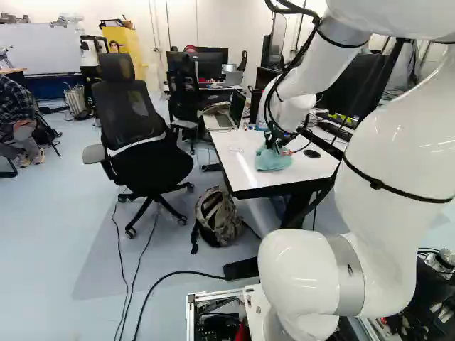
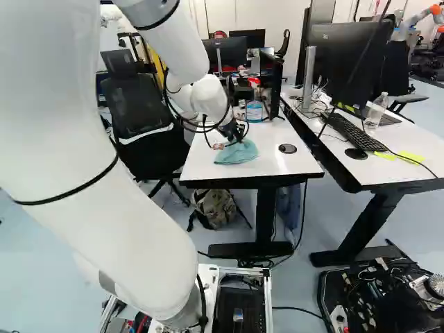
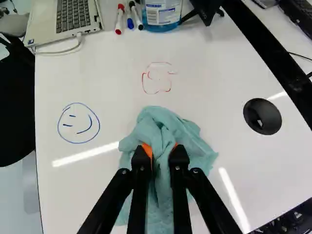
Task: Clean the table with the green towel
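You have a backpack (image 1: 222,217) on the floor by the white table (image 3: 209,73). On its top, your gripper (image 2: 234,130) grasps the bunched green towel (image 3: 191,141), whose folds partly hide the orange pads (image 3: 147,149). Note the blue face (image 3: 78,123) drawn beside it, the red outline (image 3: 157,78) beyond. The wrist view crops your laptop (image 3: 73,17); monitors (image 2: 225,54) stand farther back.

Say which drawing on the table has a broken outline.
The red drawing, ahead of the towel: its outline has gaps; the blue smiley face has a closed one.
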Robot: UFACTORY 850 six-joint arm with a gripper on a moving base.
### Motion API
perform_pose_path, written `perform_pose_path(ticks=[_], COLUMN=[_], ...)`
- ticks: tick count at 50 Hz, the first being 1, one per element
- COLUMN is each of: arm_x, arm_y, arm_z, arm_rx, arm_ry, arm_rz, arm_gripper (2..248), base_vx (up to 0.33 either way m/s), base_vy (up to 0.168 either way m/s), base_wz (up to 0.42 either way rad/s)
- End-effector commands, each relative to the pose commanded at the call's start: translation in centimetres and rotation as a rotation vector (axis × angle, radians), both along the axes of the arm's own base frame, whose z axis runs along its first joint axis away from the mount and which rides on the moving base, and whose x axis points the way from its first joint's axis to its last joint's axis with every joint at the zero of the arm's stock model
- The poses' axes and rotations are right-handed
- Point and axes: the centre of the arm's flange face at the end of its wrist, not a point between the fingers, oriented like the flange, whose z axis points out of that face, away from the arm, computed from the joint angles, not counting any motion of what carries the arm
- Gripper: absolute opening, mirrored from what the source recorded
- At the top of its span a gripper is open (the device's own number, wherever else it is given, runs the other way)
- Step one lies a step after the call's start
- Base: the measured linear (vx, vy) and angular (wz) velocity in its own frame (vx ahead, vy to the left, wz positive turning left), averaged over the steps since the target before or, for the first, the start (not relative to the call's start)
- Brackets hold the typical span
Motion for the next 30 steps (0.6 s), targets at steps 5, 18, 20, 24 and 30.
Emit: perform_pose_path(ticks=[5, 18, 20, 24, 30], arm_x=[0.0, 1.5, 2.0, 3.0, 4.5], arm_y=[0.0, -0.1, -0.1, -0.2, -0.3], arm_z=[0.0, 0.0, 0.1, 0.2, 0.5], arm_rx=[0.000, -0.001, -0.001, -0.003, -0.008], arm_ry=[0.000, -0.004, -0.013, -0.042, -0.096], arm_rz=[0.000, 0.006, 0.006, 0.003, -0.002], arm_gripper=[51, 51, 51, 51, 51], base_vx=[0.000, 0.000, 0.000, 0.000, 0.000], base_vy=[0.000, 0.000, 0.000, 0.000, 0.000], base_wz=[0.000, 0.000, 0.000, 0.000, 0.000])
